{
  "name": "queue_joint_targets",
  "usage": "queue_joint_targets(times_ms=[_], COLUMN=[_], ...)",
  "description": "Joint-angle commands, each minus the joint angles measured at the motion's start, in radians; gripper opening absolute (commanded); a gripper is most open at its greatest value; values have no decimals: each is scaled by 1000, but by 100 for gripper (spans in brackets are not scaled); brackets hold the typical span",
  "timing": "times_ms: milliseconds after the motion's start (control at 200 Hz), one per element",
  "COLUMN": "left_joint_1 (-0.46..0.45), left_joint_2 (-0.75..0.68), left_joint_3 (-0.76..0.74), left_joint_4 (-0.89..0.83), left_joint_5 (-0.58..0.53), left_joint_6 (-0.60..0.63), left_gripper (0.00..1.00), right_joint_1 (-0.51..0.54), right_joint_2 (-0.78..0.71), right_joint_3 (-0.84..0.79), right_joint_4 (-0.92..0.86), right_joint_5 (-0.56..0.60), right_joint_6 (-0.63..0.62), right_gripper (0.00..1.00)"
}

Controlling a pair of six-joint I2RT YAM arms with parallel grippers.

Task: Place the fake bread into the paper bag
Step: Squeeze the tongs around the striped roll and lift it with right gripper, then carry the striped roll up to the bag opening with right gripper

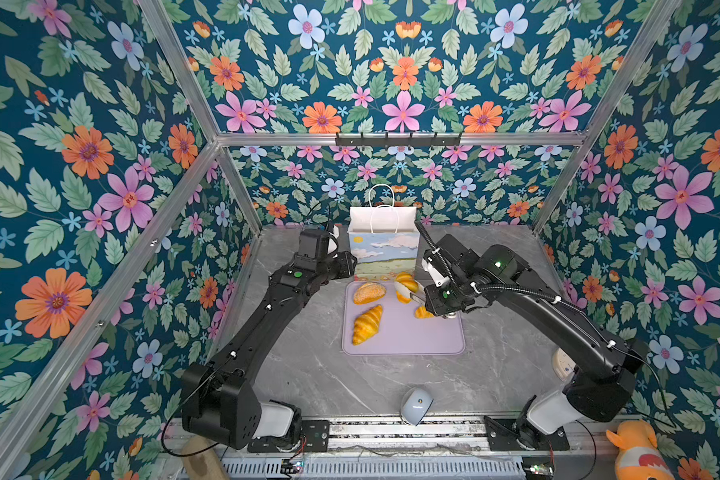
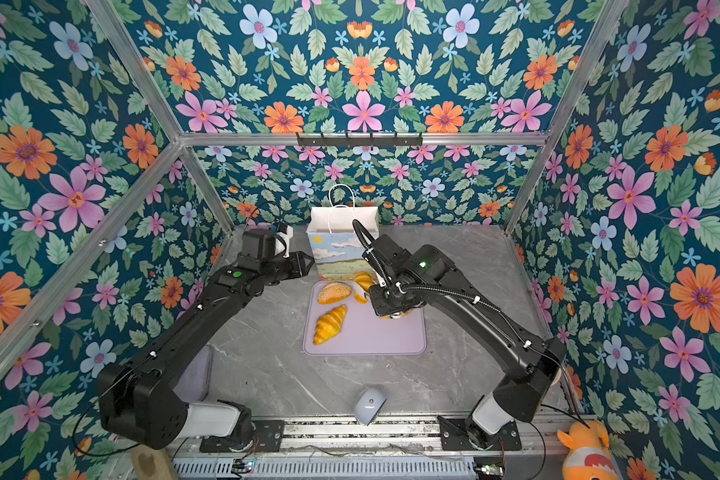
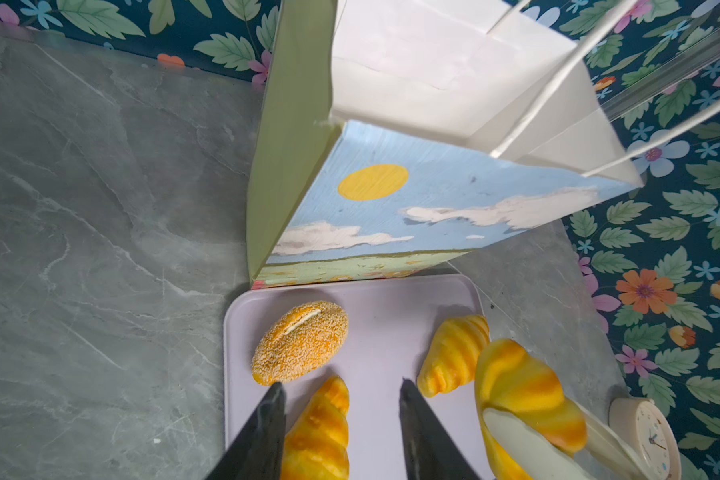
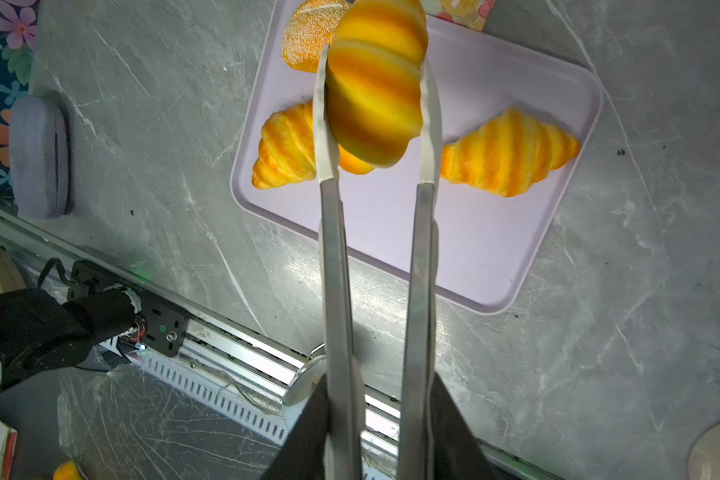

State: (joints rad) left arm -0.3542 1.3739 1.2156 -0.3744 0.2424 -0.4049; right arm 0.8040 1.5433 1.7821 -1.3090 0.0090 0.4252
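Nothing legible showed. The clock [image 3: 646,436] dial and the mark on the pale mouse [image 1: 415,405] were too small to read. The right gripper [image 4: 379,378] was clamped on metal tongs [image 4: 335,249]. Their white tips pinched a ridged roll [image 4: 375,83], lifted over the far part of the lilac tray [image 4: 495,249]. On the tray lay a left croissant [image 4: 285,153], a right croissant [image 4: 510,151] and a seeded bun [image 4: 306,37].

The paper bag [image 3: 391,208] stood upright at the tray's far edge, mouth open. The left gripper [image 3: 341,384] hung just left of the bag, claws apart, holding nothing.

The right wrist view showed the tongs whole, while in both top views the arm covered most of them. A grey case [image 2: 196,374] lay at the near left, in view there and in the right wrist view.
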Motion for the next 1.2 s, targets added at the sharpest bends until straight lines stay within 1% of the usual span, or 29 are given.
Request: queue_joint_targets(times_ms=[0,210,370,515,735,790,900,965,1115,1195], left_joint_1=[-1,0,0,0,0,-1,0,-1,0,-1], left_joint_2=[-5,-1,1,2,8,14,19,18,15,14], left_joint_3=[12,28,38,41,34,39,49,51,53,52], left_joint_4=[5,1,-2,-6,-6,-8,-8,-8,-13,-15], left_joint_5=[12,20,19,24,11,14,16,13,9,8], left_joint_6=[-2,-2,-1,0,4,5,3,5,4,4], left_gripper=[46,46,46,46,46,46,46,46,46,46], right_joint_1=[-2,-35,-98,-140,-236,-272,-342,-357,-389,-426], right_joint_2=[-37,-97,-147,-206,-235,-242,-241,-231,-190,-165], right_joint_3=[-10,-28,-37,-74,-66,-64,-62,-46,23,54], right_joint_4=[-23,-52,-59,-12,8,27,87,116,149,163], right_joint_5=[50,88,96,109,117,96,18,-24,-49,-121], right_joint_6=[-55,-98,-136,-235,-328,-347,-371,-396,-444,-462], right_gripper=[33,33,33,29,30,30,30,29,29,30])
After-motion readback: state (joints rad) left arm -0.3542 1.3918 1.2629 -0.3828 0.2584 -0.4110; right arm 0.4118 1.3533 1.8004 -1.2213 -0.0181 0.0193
